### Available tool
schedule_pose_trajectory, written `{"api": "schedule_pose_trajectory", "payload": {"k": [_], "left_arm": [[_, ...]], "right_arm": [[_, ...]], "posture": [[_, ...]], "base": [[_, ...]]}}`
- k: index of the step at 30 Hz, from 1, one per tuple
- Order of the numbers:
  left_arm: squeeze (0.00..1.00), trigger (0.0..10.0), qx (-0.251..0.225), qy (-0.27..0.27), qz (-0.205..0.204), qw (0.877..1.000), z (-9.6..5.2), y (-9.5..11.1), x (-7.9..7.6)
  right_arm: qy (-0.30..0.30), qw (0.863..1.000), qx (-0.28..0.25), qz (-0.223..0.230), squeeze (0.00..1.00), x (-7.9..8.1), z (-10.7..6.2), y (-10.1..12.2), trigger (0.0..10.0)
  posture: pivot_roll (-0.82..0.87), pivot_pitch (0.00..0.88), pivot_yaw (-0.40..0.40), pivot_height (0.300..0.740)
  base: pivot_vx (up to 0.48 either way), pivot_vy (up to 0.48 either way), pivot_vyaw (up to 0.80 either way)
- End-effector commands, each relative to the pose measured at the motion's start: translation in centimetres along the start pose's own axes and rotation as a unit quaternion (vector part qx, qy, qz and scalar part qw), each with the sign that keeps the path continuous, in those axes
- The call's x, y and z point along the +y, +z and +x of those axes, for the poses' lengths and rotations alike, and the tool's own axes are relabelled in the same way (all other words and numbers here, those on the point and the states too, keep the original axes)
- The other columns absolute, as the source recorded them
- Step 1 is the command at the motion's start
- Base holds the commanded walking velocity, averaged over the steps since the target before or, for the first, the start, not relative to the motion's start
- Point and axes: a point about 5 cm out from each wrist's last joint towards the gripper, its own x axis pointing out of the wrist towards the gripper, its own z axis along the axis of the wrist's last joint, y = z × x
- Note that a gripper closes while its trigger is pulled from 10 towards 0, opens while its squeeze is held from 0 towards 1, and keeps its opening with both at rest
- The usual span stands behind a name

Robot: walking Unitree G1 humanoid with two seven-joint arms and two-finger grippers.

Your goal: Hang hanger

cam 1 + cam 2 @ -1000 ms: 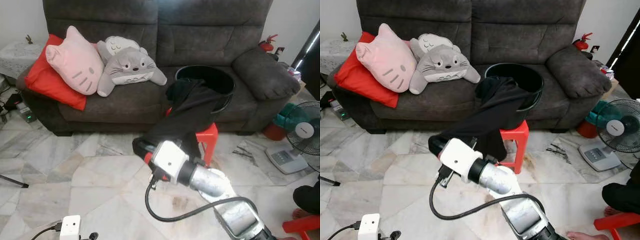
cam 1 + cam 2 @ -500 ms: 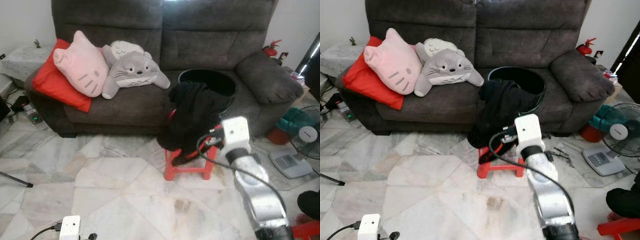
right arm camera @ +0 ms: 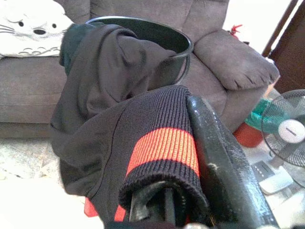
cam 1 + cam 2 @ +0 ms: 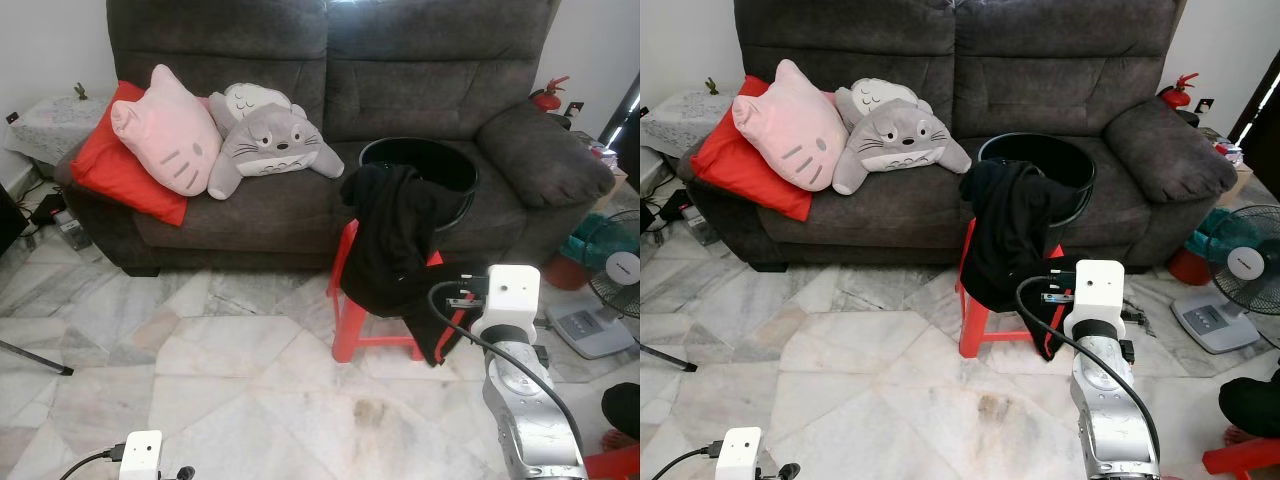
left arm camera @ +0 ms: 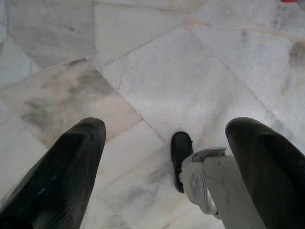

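A black garment (image 4: 392,230) hangs over the rim of a black basket (image 4: 445,162) on a red stool (image 4: 346,305) on the floor. My right gripper (image 3: 178,193) is shut on the garment's ribbed cuff (image 3: 162,148), which is black with a red stripe. In the eye views that arm (image 4: 508,330) is just right of the stool, with the sleeve pulled towards it. My left gripper (image 5: 167,160) hangs open over the marble floor with nothing between its fingers.
A dark grey sofa (image 4: 250,205) carries a red cushion (image 4: 110,170), a pink cat pillow (image 4: 165,130) and a grey plush (image 4: 275,145). A fan (image 4: 1243,265) and a scale (image 4: 588,330) stand at the right. A person's leg (image 4: 1250,400) is at the bottom right.
My right arm has swung from in front of the stool to its right side, carrying the garment's sleeve along. The camera has shifted a little.
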Motion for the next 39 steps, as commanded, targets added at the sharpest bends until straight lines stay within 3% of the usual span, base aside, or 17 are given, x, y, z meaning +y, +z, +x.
{"api": "schedule_pose_trajectory", "payload": {"k": [1,39], "left_arm": [[0.00,10.0,0.012,0.002,-0.002,1.000,-0.1,-0.6,0.1],[0.00,10.0,0.013,0.004,0.001,1.000,-0.2,-0.6,0.1]], "right_arm": [[0.002,1.000,-0.024,-0.009,0.00,0.1,0.1,1.0,10.0],[0.060,0.996,-0.058,-0.034,0.00,1.6,0.8,2.1,10.0]], "posture": [[-0.06,0.000,-0.032,0.716],[-0.05,0.000,-0.033,0.716]], "base": [[0.000,0.000,0.77],[0.000,0.000,0.80]]}}
